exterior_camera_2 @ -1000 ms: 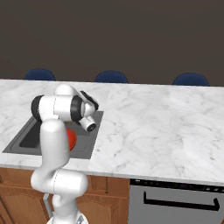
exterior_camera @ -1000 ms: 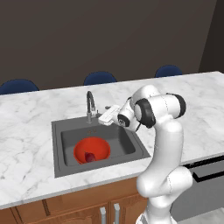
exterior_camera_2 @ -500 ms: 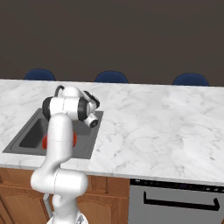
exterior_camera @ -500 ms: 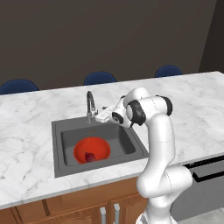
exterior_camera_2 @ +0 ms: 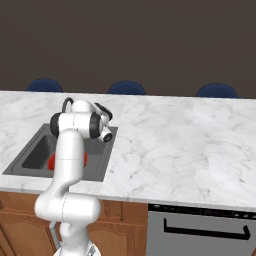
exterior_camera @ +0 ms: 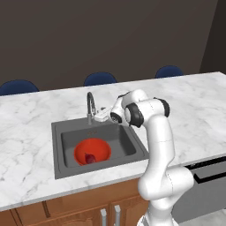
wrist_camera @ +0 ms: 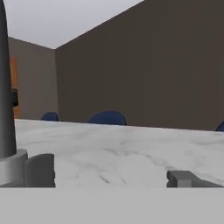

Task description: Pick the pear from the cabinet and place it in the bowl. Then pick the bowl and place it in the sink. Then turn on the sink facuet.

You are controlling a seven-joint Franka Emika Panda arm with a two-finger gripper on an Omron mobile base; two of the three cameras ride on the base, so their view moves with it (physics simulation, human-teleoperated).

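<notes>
White marble bench (exterior_camera: 31,128); the bowl (exterior_camera: 92,152) with the pear (exterior_camera: 90,158) sits in the sink (exterior_camera: 125,142). My fingers (exterior_camera: 102,115), spread wide, have swung in beside the tap (exterior_camera: 90,106), probably at its lever, tap at nine o'clock.

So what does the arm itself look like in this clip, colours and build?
The arm is glossy white, made of rounded tubular links with dark grey to black bands at the joints, rising from a bulbous white base. The tool at its end is a small white block; in the hand view its finger tips are small, dark grey and blocky. No cables or markings are visible.
</notes>
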